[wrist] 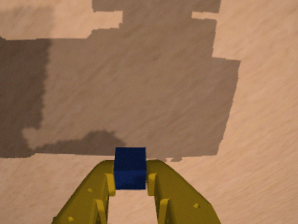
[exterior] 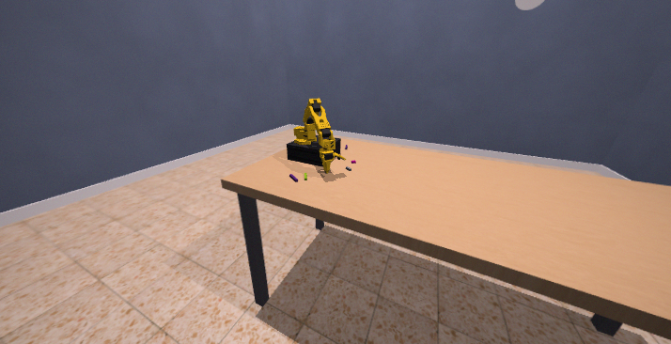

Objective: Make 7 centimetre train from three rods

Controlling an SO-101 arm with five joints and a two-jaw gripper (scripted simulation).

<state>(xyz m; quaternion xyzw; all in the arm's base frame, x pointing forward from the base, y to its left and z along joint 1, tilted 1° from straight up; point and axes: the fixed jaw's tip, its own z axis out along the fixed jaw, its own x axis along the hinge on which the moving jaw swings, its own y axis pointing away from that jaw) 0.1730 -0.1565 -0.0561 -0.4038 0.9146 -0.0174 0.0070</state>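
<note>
In the wrist view my gripper (wrist: pixel 131 171) is shut on a small blue rod (wrist: pixel 131 167), held between the yellow fingertips above the table. In the exterior view the yellow arm points its gripper (exterior: pixel 326 168) down close to the table top. A purple rod (exterior: pixel 293 178) and a lime rod (exterior: pixel 305 176) lie to its left. A magenta rod (exterior: pixel 353 162), a dark grey rod (exterior: pixel 349 168) and another purple rod (exterior: pixel 346 147) lie to its right.
The arm's black base (exterior: pixel 310 150) stands at the table's far left corner. The table's front edge (exterior: pixel 263 198) runs close to the purple and lime rods. The gripper's shadow falls on the table under it.
</note>
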